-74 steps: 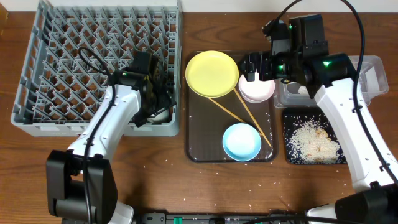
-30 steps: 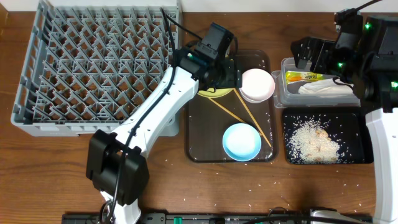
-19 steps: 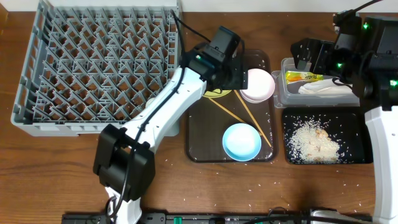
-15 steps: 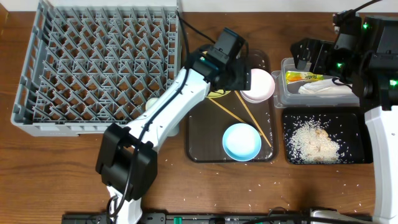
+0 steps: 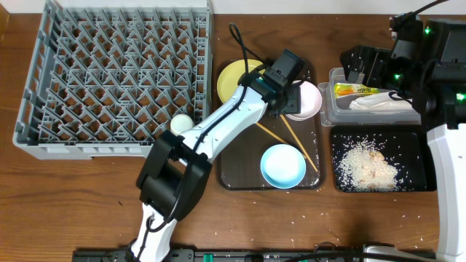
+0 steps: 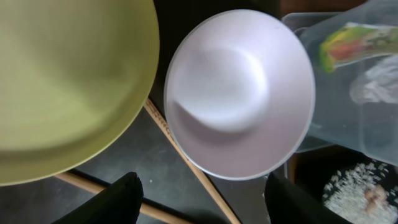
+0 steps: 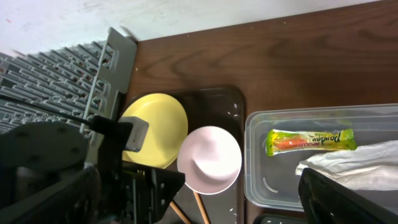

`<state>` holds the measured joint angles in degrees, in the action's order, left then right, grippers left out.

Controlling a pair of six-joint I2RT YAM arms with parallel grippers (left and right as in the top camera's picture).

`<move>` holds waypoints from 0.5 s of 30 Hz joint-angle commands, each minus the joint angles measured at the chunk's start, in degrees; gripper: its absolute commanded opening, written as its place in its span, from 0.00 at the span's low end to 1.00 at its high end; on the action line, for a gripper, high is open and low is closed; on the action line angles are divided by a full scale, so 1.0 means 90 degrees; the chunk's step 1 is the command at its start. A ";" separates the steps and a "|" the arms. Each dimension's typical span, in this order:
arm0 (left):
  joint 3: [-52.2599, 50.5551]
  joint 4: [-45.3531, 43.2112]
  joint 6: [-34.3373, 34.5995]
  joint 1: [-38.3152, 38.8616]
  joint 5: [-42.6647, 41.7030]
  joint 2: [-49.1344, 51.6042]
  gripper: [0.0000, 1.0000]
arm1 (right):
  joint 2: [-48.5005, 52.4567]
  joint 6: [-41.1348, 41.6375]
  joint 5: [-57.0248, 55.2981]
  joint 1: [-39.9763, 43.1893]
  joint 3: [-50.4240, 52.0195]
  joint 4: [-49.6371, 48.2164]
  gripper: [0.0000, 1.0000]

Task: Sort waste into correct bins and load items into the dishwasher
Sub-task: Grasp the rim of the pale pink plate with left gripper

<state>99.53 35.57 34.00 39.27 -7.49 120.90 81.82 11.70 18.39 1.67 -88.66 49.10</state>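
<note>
My left gripper (image 5: 293,100) is open and empty, hovering over the near rim of the white bowl (image 5: 306,98) on the brown tray; its fingers (image 6: 202,202) frame the bowl (image 6: 239,93) from below. The yellow plate (image 5: 234,77) lies left of the bowl, the light-blue bowl (image 5: 282,166) nearer the front. The small white cup (image 5: 180,122) sits at the grey dish rack's (image 5: 109,73) front right corner. The clear tub (image 5: 341,109) holds the sachet (image 5: 357,89) and napkin (image 5: 378,104). The black tub (image 5: 342,138) holds rice (image 5: 368,164). My right gripper (image 5: 362,65) is open above the clear tub.
Two wooden chopsticks (image 5: 295,142) lie across the brown tray (image 5: 237,171), partly under the white bowl. Loose rice grains are scattered along the right side of the tray. The right wrist view shows the sachet (image 7: 310,140), the napkin (image 7: 354,163) and my left arm (image 7: 124,180).
My left arm has swung from the rack to the right across the tray, partly covering the yellow plate, and now hangs over the white bowl. My right arm has risen over the clear tub and stays still.
</note>
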 commanded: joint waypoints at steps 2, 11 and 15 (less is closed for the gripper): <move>0.0007 -0.0151 0.0119 0.0017 0.0124 0.0100 0.64 | 0.0036 -0.0022 -0.0019 -0.0027 -0.0017 0.0027 0.99; 0.0007 -0.0277 0.0112 -0.0083 0.0384 0.0151 0.64 | 0.0036 -0.0022 -0.0019 -0.0027 -0.0017 0.0027 0.99; 0.0005 -0.0282 0.0114 -0.0051 0.0386 0.0172 0.64 | 0.0036 -0.0022 -0.0019 -0.0027 -0.0017 0.0027 0.99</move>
<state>99.53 33.12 34.54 38.89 -5.48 121.40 81.82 11.70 18.39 1.67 -88.66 49.12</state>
